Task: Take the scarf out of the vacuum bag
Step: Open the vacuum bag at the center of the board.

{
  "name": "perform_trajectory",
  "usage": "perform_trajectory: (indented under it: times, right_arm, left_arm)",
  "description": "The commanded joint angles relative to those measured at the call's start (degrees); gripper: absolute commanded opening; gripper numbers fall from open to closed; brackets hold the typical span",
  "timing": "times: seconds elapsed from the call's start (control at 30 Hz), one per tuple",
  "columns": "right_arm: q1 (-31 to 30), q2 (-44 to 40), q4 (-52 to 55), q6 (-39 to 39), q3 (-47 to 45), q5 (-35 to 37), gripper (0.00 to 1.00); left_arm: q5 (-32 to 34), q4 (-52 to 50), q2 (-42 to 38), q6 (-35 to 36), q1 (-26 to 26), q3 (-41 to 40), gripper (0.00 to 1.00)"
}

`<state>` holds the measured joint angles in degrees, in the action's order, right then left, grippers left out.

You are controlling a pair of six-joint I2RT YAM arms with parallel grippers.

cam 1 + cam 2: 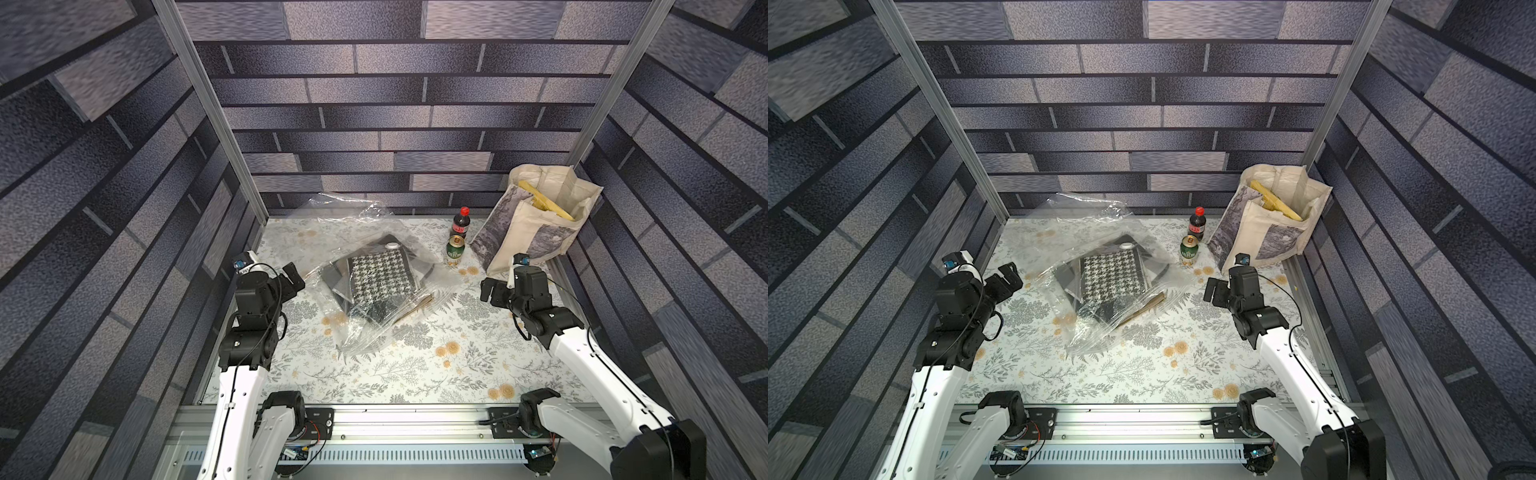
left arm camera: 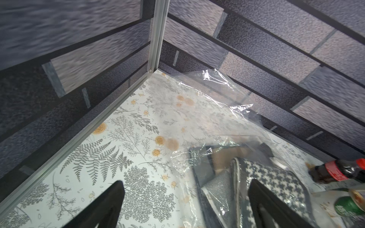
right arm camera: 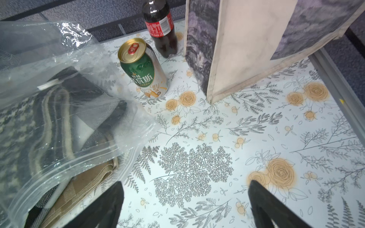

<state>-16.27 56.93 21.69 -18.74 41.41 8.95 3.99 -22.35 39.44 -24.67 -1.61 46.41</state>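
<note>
The vacuum bag [image 1: 353, 224] [image 1: 1088, 216] is large, clear and crinkly, and it lies in the middle of the floral table in both top views. The folded scarf [image 1: 380, 276] [image 1: 1111, 276], black-and-white houndstooth with grey bands, sits inside it under the plastic. A round white valve cap [image 1: 391, 245] lies above the scarf's far end. My left gripper [image 1: 293, 277] [image 2: 185, 185] hovers open at the bag's left edge. My right gripper [image 1: 490, 291] [image 3: 186, 187] hovers open over bare table just right of the bag's zip strip [image 3: 79, 158]. Neither touches the bag.
A cola bottle [image 1: 460, 224] and a green can [image 1: 455, 249] stand just right of the bag's far end. A cream canvas tote [image 1: 536, 224] leans in the back right corner. Brick-patterned walls close the left, back and right sides.
</note>
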Motion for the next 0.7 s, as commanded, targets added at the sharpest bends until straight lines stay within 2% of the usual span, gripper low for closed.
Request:
perform_trajectory:
  times: [0.0, 0.07, 0.2, 0.33, 0.4, 0.53, 0.67]
  right_arm:
    - [-1.52, -1.05, 5.66, -3.88, -0.30, -3.95, 1.00]
    - [-1.63, -1.62, 5.37, -5.65, -0.80, -6.01, 1.00]
    - [-2.14, -2.56, 6.06, -6.91, -0.54, -7.83, 1.00]
    - [-2.10, -1.68, 8.36, -8.34, 1.35, -9.02, 1.00]
    - [-2.09, -0.88, 8.62, -9.62, 2.21, -12.17, 1.00]
    - [-2.10, 0.25, 6.92, -11.55, 2.96, -19.25, 1.00]
    - [-2.10, 1.30, 6.48, -12.01, 4.24, -25.95, 1.00]
  left_arm:
    - [-7.02, -0.65, -2.59, -6.03, 3.94, -1.60, 1.00]
    - [-5.12, -0.36, -1.79, -6.06, 9.66, -1.29, 1.00]
    - [7.73, -0.78, 3.59, -0.47, 27.97, 1.94, 1.00]
    - [19.97, -2.76, 13.60, 8.31, 44.19, 8.34, 1.00]
    - [24.40, -2.95, 19.04, 12.43, 50.05, 10.75, 1.00]
    - [29.26, -1.65, 27.88, 18.99, 57.97, 13.07, 1.00]
    - [23.97, -8.30, 35.77, 20.96, 59.65, 17.34, 1.00]
